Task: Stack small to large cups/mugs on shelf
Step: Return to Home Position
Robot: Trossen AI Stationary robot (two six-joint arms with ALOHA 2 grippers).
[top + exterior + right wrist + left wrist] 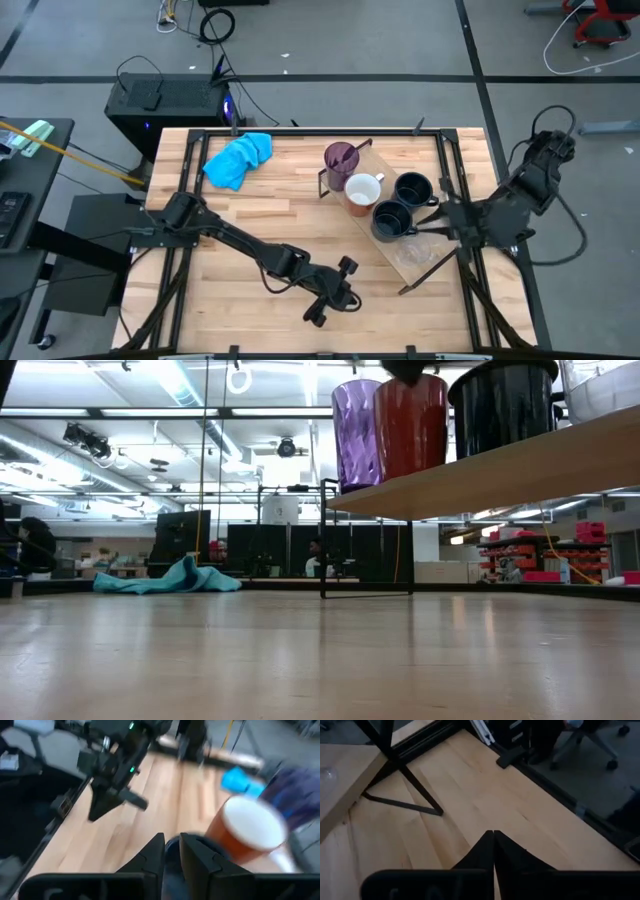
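One long light wooden shelf with a thin black wire frame [378, 165] carries one tall purple translucent tumbler [341, 158], one white-lined orange mug [363, 190], two dark navy-black handled mugs [412, 188] [392, 219] and clear glassware [418, 250] too faint to count, beside one crumpled bright blue cloth [238, 160].

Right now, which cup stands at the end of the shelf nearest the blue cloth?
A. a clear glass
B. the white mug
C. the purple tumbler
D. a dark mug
C: in the high view, the purple tumbler stands at the end of the shelf closest to the blue cloth, with the white mug next along the board.
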